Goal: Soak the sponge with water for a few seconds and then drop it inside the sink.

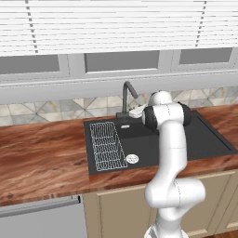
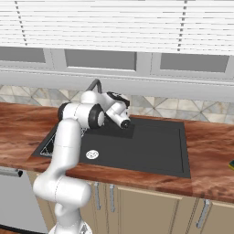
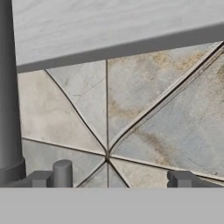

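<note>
The sponge (image 2: 231, 164) at the right, judged light and squashy, is best pinched across its narrow sides by the wide-spread, empty gripper (image 3: 112, 178).

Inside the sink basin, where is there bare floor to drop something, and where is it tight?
The sink floor right of the round drain is bare out to the right wall. The left side is taken by the wire rack. The back edge by the faucet is crowded, with the open gripper there.
</note>
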